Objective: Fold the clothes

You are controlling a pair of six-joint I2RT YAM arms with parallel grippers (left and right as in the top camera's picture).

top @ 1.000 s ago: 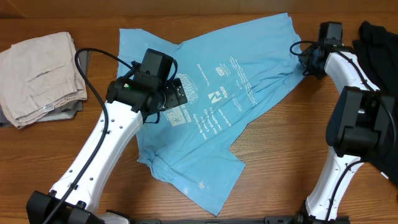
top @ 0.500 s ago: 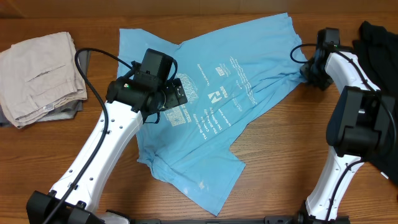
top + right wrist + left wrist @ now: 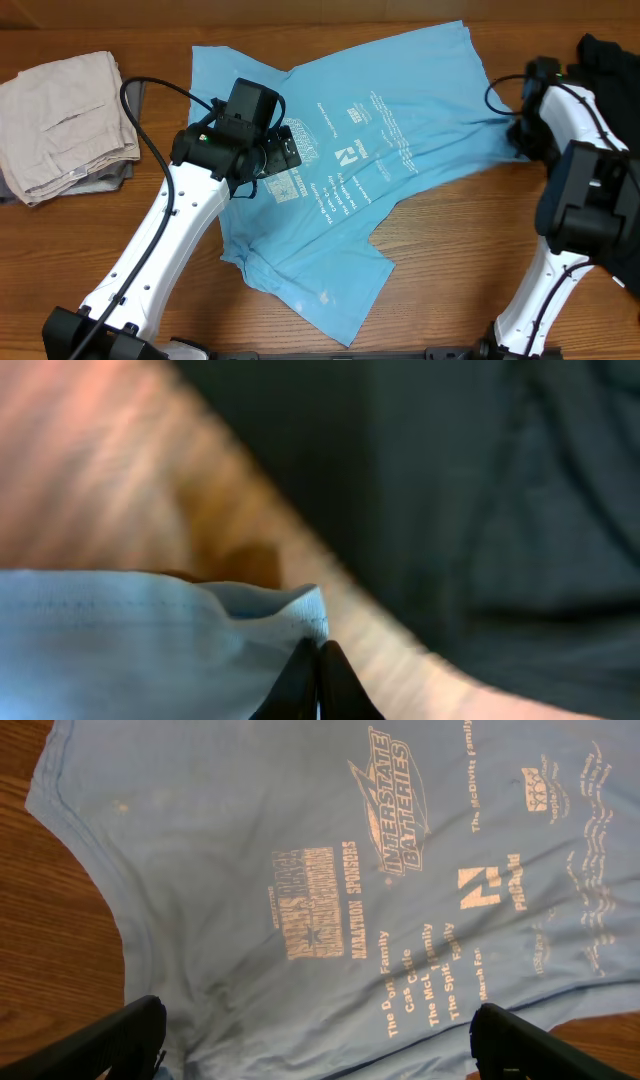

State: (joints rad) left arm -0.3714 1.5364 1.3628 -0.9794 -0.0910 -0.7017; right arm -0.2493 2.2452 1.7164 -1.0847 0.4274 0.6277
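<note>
While the left gripper is hovering over the printed chest of the T-shirt, its two dark fingers are standing wide apart at the lower corners of the left wrist view, with only the lettered cloth showing between them. Close under the right wrist camera, the right gripper is pinching a stitched hem of the light blue cloth, its tips pressed together on the fabric at the lower centre of the frame. Seen from overhead, the shirt is lying spread and rumpled across the middle of the wooden table. One flap is reaching toward the lower centre, and the right corner is stretching out to the right arm at the right edge. Farther off, folded beige trousers are lying at the upper left, well apart from the shirt, and a dark garment is lying at the upper right, showing only as a blur behind the pinched hem in the right wrist view.
</note>
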